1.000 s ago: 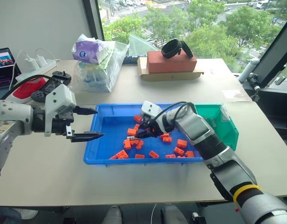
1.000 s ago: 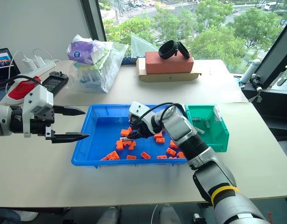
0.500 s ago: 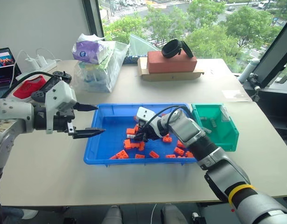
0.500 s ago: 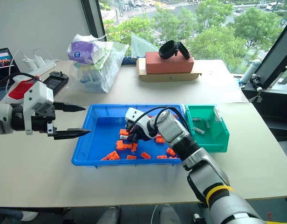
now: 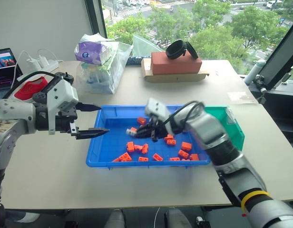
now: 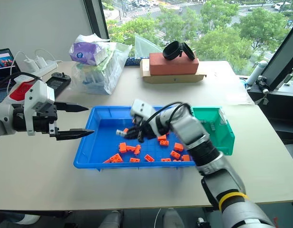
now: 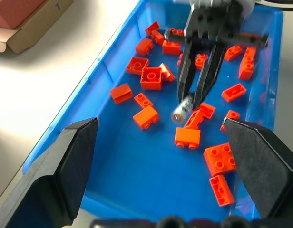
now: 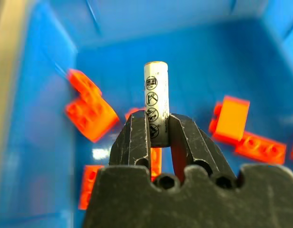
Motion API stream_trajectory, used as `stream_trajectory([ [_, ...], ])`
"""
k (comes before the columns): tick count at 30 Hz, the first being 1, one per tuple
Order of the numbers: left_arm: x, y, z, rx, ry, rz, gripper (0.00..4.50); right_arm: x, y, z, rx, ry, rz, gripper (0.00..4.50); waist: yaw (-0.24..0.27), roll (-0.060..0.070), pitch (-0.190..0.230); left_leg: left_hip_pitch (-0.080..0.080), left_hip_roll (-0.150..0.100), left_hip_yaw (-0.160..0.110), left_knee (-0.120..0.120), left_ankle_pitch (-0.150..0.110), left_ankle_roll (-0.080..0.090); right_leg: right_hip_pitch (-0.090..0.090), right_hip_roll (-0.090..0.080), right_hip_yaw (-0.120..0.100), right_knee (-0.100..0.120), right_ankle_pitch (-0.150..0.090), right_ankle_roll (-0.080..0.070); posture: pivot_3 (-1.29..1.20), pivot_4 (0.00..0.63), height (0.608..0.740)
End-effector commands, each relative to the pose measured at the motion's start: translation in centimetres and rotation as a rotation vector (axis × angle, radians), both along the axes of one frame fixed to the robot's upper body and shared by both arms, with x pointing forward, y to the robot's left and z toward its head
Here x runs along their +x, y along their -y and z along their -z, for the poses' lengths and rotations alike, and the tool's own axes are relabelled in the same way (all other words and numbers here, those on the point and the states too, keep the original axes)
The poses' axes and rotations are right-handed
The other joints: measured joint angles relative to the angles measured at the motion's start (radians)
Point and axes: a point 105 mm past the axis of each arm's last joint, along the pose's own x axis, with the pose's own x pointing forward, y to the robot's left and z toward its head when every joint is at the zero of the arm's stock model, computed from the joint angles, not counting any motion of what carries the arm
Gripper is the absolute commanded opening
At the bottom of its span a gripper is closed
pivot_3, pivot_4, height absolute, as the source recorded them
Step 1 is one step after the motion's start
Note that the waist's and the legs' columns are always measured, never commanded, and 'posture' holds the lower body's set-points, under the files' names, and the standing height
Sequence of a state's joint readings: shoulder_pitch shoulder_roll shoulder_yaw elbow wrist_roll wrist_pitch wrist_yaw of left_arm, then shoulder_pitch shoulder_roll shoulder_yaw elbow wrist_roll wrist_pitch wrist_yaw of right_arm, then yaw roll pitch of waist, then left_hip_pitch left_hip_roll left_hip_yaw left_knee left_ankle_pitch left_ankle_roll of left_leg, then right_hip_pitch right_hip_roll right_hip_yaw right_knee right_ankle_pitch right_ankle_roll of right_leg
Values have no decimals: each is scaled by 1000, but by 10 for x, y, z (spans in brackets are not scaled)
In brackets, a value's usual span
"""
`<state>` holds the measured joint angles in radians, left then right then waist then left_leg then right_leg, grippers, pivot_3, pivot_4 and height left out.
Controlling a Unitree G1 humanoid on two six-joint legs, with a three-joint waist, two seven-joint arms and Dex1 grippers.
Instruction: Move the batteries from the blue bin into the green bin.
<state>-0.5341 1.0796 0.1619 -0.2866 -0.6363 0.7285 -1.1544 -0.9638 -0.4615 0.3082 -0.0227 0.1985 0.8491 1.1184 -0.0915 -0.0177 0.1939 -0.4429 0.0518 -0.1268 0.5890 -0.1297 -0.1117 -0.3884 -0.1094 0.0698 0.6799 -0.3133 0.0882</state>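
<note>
With a battery pinched in the R gripper, we're at the carry step: picked, not yet dropped.
R gripper's fingers are clamped on the cell's lower half, holding it clear above the bricks mid blue bin. L gripper hangs w/ jaws apart over the bin's left rim, holding nothing. Next, I'd say: swing right across the bin wall to the green bin, which sits touching the blue one's right side, get over its opening, then let go. Grip looks narrow, so a slip's the risk.
</note>
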Motion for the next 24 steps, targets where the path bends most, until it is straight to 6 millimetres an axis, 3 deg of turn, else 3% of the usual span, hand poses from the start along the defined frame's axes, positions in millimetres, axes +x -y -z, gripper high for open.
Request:
stream_trajectory([
  [1,0,9,-7,-22,0,56,4500,3,52,-37,17,87,157,282,10,0,0,0,0,0,0,0,0,0,0,0,-1,0,0,0,150,740],
  [5,3,19,-13,-51,10,113,4500,9,103,-48,-43,129,344,282,23,0,0,0,0,1,0,0,1,0,0,0,-2,0,0,0,150,740],
  [8,6,32,-20,-121,2,179,4500,18,164,-52,-128,160,592,282,19,0,0,0,0,1,0,-1,1,0,0,1,-2,0,0,0,150,740],
  [12,10,48,-17,-173,-15,237,4500,15,216,-47,-218,152,792,282,21,0,0,-1,0,1,1,-1,1,0,0,1,-3,0,0,0,150,740],
  [16,14,65,-24,-234,0,277,4500,17,235,-29,-231,94,899,282,16,0,0,-1,0,2,1,-1,2,0,0,1,-3,0,0,0,150,740],
  [24,16,88,-29,-266,16,329,4500,19,239,6,-239,-9,960,282,19,0,0,-1,0,2,2,-1,1,0,0,1,-3,0,0,0,150,740],
])
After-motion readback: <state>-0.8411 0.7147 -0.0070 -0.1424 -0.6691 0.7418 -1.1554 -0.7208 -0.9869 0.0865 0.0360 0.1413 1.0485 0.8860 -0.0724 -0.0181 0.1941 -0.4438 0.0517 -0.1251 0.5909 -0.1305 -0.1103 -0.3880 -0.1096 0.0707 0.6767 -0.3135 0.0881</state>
